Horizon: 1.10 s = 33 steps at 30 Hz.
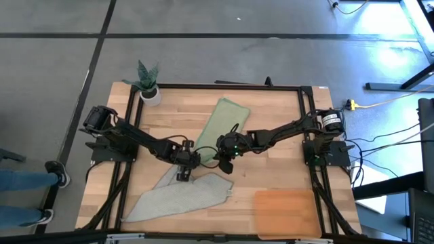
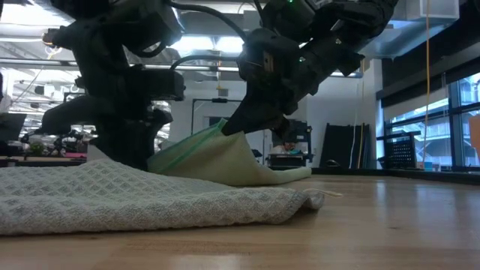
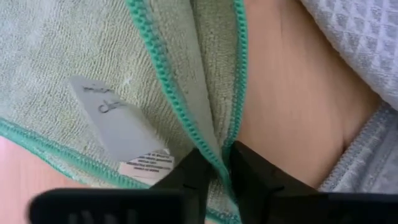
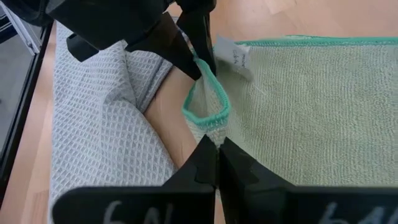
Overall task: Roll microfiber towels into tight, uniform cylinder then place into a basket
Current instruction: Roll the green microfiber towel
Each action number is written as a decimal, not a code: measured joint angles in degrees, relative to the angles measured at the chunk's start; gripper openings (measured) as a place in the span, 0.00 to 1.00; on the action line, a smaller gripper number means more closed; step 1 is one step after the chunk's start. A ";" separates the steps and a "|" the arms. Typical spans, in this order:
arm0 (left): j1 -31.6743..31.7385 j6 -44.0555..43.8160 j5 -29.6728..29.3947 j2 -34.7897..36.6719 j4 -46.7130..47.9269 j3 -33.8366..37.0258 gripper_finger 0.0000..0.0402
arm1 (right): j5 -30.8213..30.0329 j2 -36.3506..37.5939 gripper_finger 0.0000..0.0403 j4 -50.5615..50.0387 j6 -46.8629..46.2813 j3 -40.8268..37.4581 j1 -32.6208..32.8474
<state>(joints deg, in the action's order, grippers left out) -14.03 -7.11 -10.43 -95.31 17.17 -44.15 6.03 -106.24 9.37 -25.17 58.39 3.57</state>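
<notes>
Sage green towel [image 1: 222, 120] lies mid-table, its long axis running diagonally from the far side toward both grippers. Left gripper [image 3: 219, 167] and right gripper [image 4: 216, 144] each pinch its near teal-stitched edge. One grey towel [image 1: 180, 198], one orange-brown basket [image 1: 285, 211].

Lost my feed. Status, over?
Both grippers, left and right, jaws pinching green towel edge. Grey towel beside. Basket empty.

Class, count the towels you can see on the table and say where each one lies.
2. The green towel lies mid-table, its near edge pinched by the left gripper and right gripper. The grey towel lies crumpled at the front left. None seems hidden.
</notes>
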 joint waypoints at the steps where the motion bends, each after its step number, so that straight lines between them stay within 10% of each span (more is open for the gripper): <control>1: 0.03 -0.02 0.10 -0.02 0.18 -0.01 0.05 | 0.33 0.00 0.01 -0.15 -0.02 -0.02 0.00; 33: 14.81 16.83 11.47 2.16 27.05 -19.12 0.00 | -6.71 6.17 0.01 -14.92 -10.24 0.13 2.34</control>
<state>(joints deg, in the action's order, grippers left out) 0.77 9.72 1.05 -93.14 44.22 -63.27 -0.68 -100.06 -5.55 -35.41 58.52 5.91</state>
